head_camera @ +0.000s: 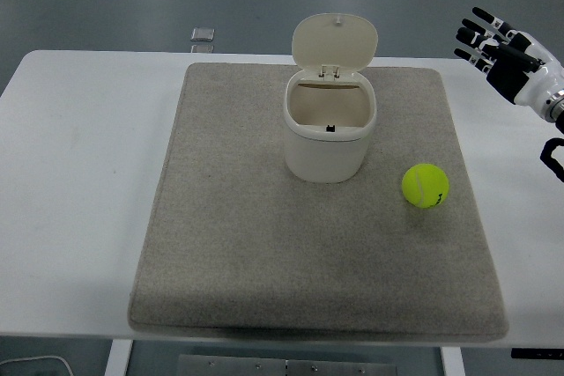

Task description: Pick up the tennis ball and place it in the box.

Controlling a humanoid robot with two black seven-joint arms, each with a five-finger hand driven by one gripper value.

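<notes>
Tennis ball (426, 186) sitting on the mat (238, 253), just right of the box (330, 134), lid flipped up. Right hand (500, 52) up high, far right of the box, fingers spread wide, empty, forearm cut off at frame edge

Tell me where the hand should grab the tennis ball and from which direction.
Grip the tennis ball around its middle, fingers wrapping opposite sides, coming down from above. It is round and sits free on the flat mat, clear of the bin to its left, so the open right hand likely has room all round.
</notes>
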